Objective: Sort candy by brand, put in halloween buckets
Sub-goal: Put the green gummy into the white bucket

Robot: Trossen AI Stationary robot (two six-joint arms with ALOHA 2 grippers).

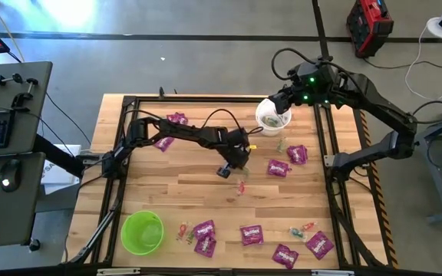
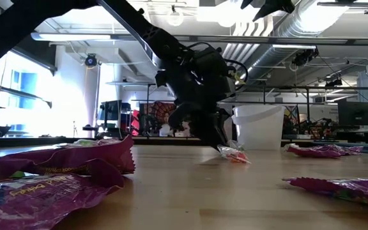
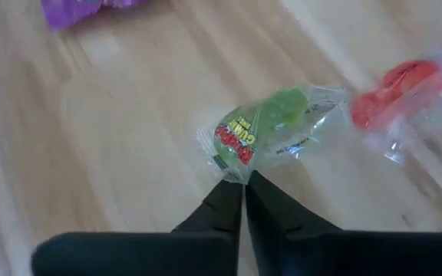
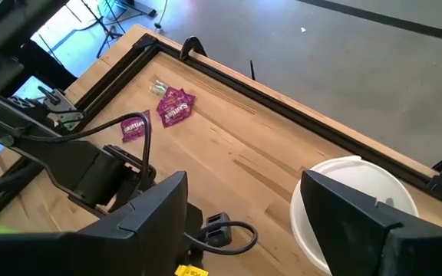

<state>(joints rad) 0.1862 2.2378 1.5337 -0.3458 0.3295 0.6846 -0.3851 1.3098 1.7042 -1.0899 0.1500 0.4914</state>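
Only wrist cam shows left gripper point(image 3: 243, 192) pinched on green sweet point(image 3: 271, 126) wrapper, right gripper point(image 4: 244, 222) partly open over white bucket point(image 4: 359, 201).

Bright, even overhead light; window glare washes out the low view. The left wrist view is softly blurred beyond the left pincer point(image 3: 243, 186).

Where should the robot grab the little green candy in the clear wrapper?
Best by the wrapper's crinkly twisted end, coming down from above. The green candy lies flat on the wooden table, so its thin loose corner is easiest to pinch. The left pincer looks shut on that corner. A red candy lies close by, so pinching the far corner avoids it.
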